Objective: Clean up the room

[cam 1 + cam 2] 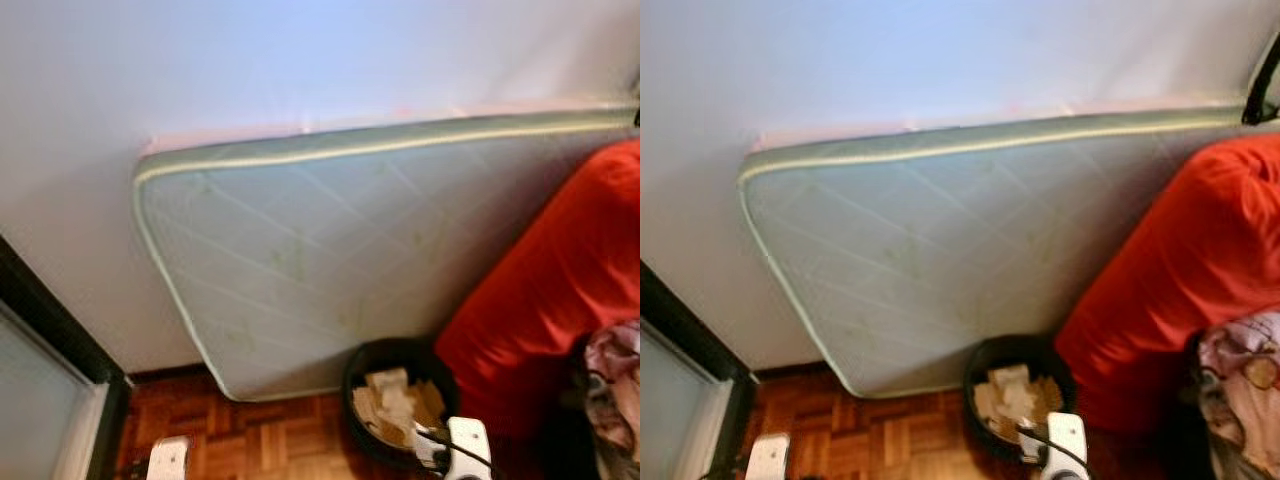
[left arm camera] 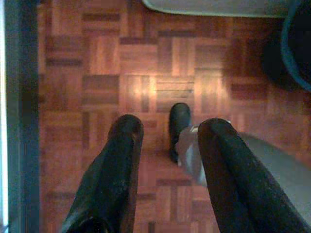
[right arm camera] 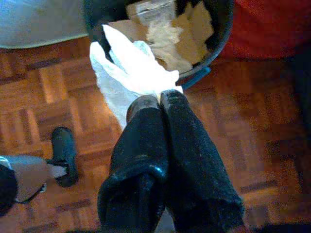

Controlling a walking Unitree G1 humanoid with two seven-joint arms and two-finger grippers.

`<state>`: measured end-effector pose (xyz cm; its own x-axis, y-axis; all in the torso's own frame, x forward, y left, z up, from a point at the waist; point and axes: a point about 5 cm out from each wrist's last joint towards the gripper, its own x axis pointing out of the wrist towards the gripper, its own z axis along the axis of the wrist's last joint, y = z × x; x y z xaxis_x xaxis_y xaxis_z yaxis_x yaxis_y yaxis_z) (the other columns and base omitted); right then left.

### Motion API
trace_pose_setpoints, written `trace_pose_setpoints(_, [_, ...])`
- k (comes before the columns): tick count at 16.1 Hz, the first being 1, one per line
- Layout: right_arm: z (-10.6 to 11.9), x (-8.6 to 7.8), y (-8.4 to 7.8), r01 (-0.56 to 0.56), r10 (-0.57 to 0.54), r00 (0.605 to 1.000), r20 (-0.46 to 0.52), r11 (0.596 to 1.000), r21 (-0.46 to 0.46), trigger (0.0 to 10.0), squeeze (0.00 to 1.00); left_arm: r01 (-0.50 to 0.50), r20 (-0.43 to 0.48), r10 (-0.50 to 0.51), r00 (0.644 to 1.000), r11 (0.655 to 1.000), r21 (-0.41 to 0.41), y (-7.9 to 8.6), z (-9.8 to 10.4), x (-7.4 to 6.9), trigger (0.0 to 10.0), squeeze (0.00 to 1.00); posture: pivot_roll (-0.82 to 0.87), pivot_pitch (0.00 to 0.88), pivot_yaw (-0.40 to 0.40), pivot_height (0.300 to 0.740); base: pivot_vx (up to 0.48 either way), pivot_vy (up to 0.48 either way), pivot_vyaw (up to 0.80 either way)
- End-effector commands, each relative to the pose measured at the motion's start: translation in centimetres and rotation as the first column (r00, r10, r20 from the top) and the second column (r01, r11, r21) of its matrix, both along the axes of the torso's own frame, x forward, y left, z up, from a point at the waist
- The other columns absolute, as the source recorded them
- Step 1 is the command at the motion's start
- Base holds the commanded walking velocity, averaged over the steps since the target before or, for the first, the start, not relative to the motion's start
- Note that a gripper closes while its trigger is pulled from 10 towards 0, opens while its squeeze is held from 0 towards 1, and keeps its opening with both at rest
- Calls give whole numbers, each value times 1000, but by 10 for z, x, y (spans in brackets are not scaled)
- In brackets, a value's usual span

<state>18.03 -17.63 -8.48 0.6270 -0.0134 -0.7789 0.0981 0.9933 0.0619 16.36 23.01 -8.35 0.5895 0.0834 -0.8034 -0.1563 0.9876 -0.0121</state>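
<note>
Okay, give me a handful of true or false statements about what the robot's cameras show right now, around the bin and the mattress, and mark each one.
1. The right gripper has its jaws shut on a white tissue. True.
2. The black bin holds nothing. False: it holds crumpled brownish paper and card.
3. The mattress lies flat on the floor. False: it stands on edge, leaning against the pale wall.
4. The left gripper has its jaws open over the parquet floor, holding nothing. True.
5. A blue cushion sits beside the bin. False: the big soft thing next to it is red.
</note>
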Motion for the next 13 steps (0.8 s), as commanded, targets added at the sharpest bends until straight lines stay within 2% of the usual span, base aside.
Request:
trace_pose_setpoints(1, [-2,-6,-4,27,-27,1000,-14,1000,-4,10000,0,9,-5,-8,1000,1000,7,1,0,0,10000,0,-25,0,8,740,0,0,0])
trace_pose_setpoints(13, [-2,-6,-5,20,-20,1000,-9,1000,-4,10000,0,15,-4,-15,1000,1000,-1,-3,-1,1,10000,0,-30,0,5,740,41,0,0])
